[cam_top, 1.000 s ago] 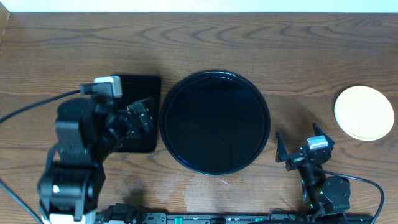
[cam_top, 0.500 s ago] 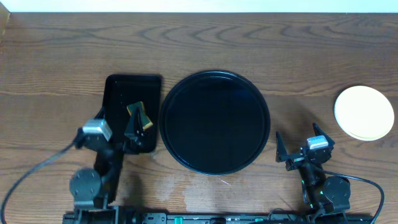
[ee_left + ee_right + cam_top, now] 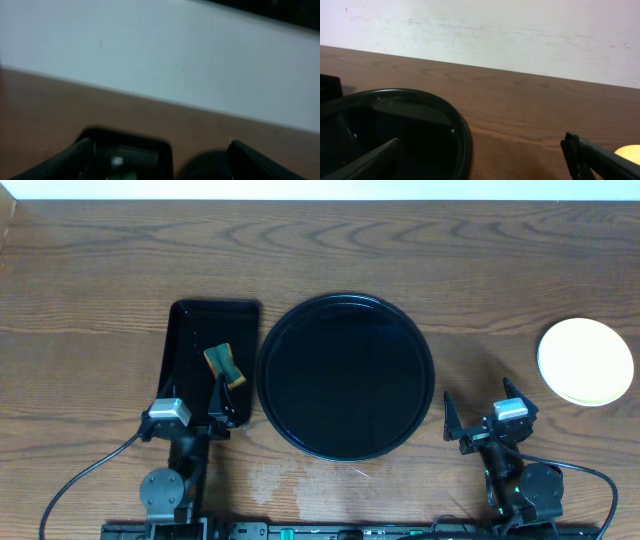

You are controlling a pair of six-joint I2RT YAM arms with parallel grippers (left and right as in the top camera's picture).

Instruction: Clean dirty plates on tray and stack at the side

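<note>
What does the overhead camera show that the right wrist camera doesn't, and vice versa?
Only overhead: the yellow-green sponge on the small rectangular black tray. Only right wrist: the scuffed white wall's face behind the table. Both: the large round glossy black tray, the pale yellow round plate at the right, and the open right gripper.

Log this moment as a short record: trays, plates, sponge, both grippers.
round tray: centre of table, nothing on it
plates: stacked at far right, pale yellow on top, count unclear
rectangular tray: left of round tray, holds sponge
left gripper: open, empty, at rectangular tray's near edge
right gripper: open, empty, right of round tray
</note>
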